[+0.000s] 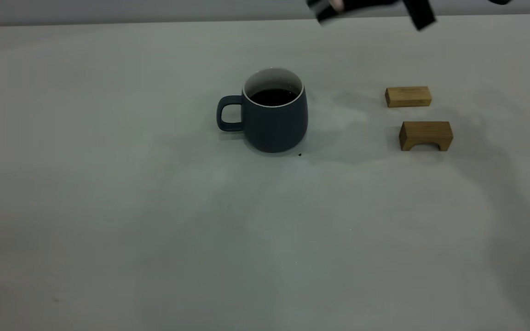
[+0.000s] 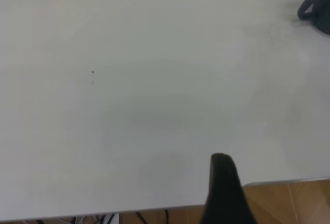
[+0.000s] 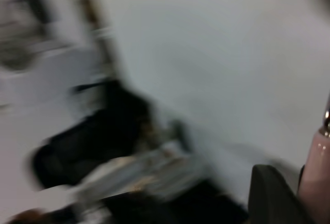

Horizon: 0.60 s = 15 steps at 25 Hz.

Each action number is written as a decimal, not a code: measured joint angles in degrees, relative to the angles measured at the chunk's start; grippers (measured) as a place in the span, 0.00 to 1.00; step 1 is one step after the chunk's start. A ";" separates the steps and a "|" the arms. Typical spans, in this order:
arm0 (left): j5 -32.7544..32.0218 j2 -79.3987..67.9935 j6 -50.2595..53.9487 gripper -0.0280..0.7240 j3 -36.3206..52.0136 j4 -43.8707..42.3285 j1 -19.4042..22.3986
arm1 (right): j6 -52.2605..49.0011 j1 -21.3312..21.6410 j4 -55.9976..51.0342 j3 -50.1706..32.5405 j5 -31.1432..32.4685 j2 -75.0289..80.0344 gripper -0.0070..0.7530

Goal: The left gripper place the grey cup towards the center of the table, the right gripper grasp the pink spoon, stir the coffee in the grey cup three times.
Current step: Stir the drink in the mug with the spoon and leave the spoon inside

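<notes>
The grey cup (image 1: 275,112) stands near the middle of the table (image 1: 154,230), coffee (image 1: 273,96) inside. The right gripper (image 1: 371,11) hangs blurred at the far edge, its fingers (image 3: 273,195) pinching the pink spoon (image 3: 317,175). The left gripper (image 2: 224,190) fingers are spread.

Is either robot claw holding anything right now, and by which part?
The right gripper seems to hold the pink spoon by its pink handle. The left gripper holds nothing.
</notes>
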<state>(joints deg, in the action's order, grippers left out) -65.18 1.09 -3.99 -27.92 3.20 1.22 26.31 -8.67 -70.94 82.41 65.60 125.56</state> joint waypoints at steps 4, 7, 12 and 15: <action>0.00 0.00 0.04 0.79 0.00 0.00 0.00 | -0.81 0.00 -10.11 0.00 1.02 0.05 0.17; 0.00 0.00 0.04 0.79 0.00 0.00 0.00 | -7.41 0.00 -17.32 0.00 1.02 0.05 0.17; 0.00 0.00 0.04 0.79 0.00 0.00 0.00 | -30.87 -0.35 -26.49 0.00 1.02 0.05 0.17; 0.00 0.00 0.04 0.79 0.00 0.00 0.00 | -47.39 -1.11 -27.86 0.00 1.02 0.05 0.17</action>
<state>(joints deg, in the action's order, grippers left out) -65.18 1.09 -3.95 -27.92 3.20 1.22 -21.08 -9.79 -98.80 82.41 66.62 125.61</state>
